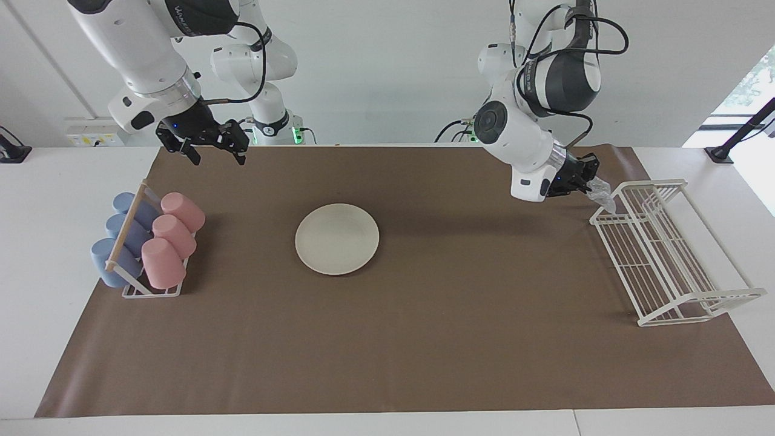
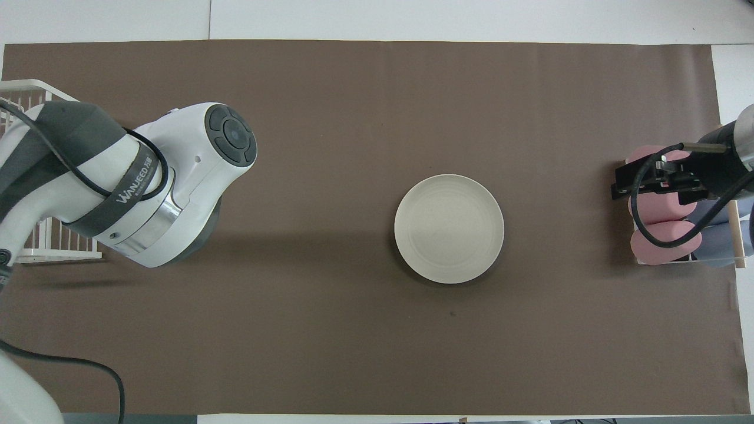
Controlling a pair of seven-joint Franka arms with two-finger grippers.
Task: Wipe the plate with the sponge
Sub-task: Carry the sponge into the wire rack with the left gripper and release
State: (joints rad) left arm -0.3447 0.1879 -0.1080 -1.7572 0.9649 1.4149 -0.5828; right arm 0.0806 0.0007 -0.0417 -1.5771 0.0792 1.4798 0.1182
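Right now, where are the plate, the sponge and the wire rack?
plate (image 1: 336,238), facing view: centre of its cream face.
sponge (image 1: 599,192), facing view: crinkled part sticking out of the left gripper (image 1: 586,172).
wire rack (image 1: 669,257), facing view: its white slatted floor.

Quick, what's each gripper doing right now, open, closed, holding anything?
Left gripper: shut on the sponge, at the white wire rack's corner.
Right gripper: open, empty, above the cup rack.
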